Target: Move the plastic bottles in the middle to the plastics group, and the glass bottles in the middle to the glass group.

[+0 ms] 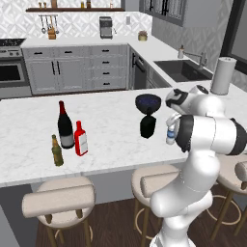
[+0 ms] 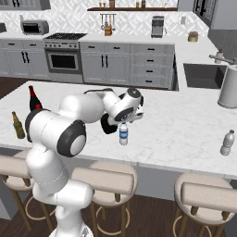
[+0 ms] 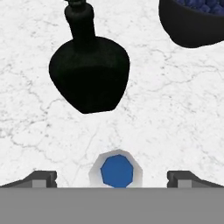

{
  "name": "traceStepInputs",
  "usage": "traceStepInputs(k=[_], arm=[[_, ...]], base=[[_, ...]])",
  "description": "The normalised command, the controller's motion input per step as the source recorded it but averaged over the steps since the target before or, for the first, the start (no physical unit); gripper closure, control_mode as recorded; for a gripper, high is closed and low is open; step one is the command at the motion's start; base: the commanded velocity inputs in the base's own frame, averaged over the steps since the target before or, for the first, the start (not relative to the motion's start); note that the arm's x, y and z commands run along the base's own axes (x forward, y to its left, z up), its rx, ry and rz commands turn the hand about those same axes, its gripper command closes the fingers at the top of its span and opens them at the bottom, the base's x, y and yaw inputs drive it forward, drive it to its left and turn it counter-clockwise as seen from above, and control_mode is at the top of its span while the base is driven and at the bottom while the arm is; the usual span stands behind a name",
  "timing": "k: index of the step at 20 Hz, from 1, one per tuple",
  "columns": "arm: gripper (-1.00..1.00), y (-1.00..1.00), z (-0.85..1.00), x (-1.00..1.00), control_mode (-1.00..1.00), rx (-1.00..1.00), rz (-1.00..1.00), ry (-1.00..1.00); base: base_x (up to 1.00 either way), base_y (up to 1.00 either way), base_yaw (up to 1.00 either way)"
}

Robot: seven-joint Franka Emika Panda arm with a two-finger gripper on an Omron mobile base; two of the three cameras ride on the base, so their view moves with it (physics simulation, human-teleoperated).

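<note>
Gripper (image 3: 112, 177): fingers spread wide, hanging straight above the small clear-whitish plastic bottle with the blue cap (image 3: 116, 170), holding nothing.
Small bottle: upright on the white marble counter (image 1: 111, 140) near its front edge, between the fingertips as seen from above.
Short black narrow-necked bottle (image 3: 89, 70): just beyond the small one.
Dark blue bowl (image 1: 148, 102): behind the black bottle.
Flat red bottle with white label (image 1: 80, 139): beside the tall dark wine bottle (image 1: 64, 126) and olive-brown beer bottle (image 1: 57, 151).

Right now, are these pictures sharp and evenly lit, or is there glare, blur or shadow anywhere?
Left base view: flat, even light, no shadows beside the wine bottle and black bottle. Right base view: slightly soft, no glare on the counter. Hand view: the small bottle's blue cap looms large and edges look pixelated.
</note>
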Motion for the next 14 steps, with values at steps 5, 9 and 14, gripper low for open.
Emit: traceStepInputs(k=[5,9,14], arm=[[-1.0,0.0,-0.29,0.11,-1.0,0.0,0.0,0.0],[-1.0,0.0,-0.18,0.01,-1.0,0.0,0.0,0.0],[-1.0,0.0,-0.1,0.0,-1.0,0.01,0.0,0.0]], base=[[0.0,0.0,0.0],[0.0,0.0,0.0],[0.0,0.0,0.0]])
